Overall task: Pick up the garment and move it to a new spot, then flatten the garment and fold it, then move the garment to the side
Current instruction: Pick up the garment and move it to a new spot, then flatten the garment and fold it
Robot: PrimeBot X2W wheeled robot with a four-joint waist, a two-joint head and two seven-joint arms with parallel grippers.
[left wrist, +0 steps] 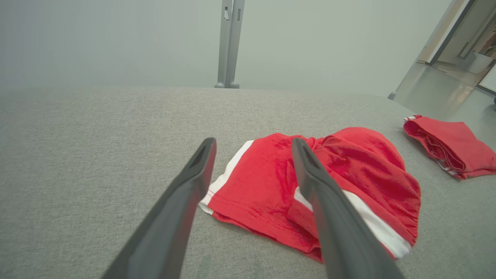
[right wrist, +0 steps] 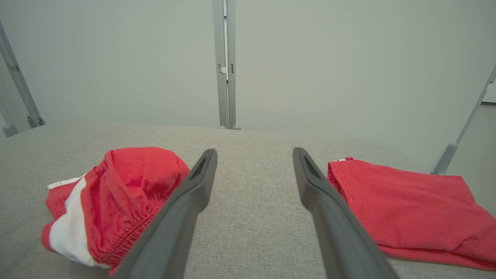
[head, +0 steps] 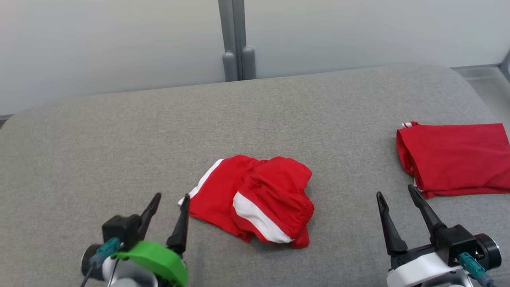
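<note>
Fingers point(head: 181, 223) spread, empty, on left gripper point(head: 172, 196) and right gripper point(head: 394, 190); we'd pinch the garment point(head: 255, 199) by its left hem, tug flat.

The right pincer point(right wrist: 254, 151), spread wide, points over grey cushion point(right wrist: 252, 217) between crumpled red-white garment point(right wrist: 128, 190) and folded red cloth point(right wrist: 407, 209).

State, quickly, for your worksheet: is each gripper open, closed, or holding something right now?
Left gripper: open, holding nothing, beside the crumpled red garment.
Right gripper: open, holding nothing, near the folded red garment.
</note>
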